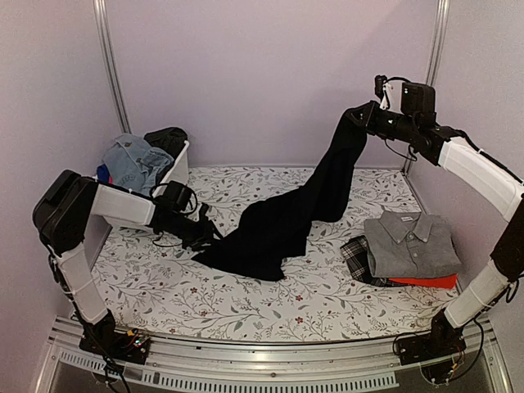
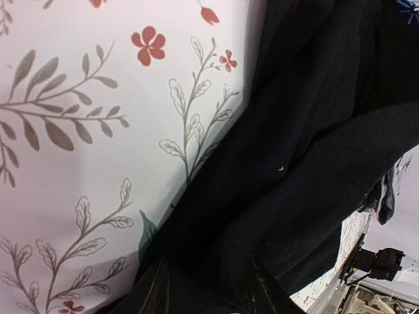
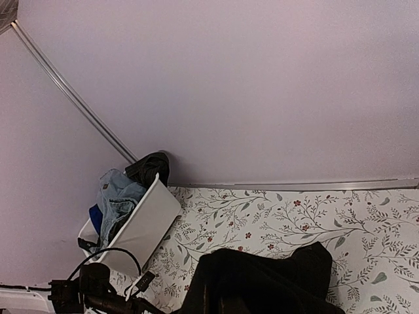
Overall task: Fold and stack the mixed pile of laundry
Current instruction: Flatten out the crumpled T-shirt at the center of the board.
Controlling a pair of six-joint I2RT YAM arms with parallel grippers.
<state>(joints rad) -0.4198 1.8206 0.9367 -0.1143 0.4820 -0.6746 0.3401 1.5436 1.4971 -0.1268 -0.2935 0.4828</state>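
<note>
A large black garment (image 1: 278,225) stretches from high at the right down onto the flowered table. My right gripper (image 1: 360,116) is shut on its top end and holds it in the air; in the right wrist view the black cloth (image 3: 262,281) hangs over the fingers and hides them. At the garment's left edge on the table, my left gripper (image 1: 206,233) is low, and its jaws (image 2: 209,278) are closing on a bunch of the black cloth (image 2: 308,131). A folded stack lies at the right: grey collared shirt (image 1: 413,241) on top, plaid cloth (image 1: 356,258) and a red shirt (image 1: 426,281) beneath.
A white tub (image 1: 178,172) stands tilted at the back left against the wall and holds blue denim pieces (image 1: 131,162) and a dark garment (image 1: 168,137). The same tub (image 3: 141,226) shows in the right wrist view. Walls close the table at the back and both sides.
</note>
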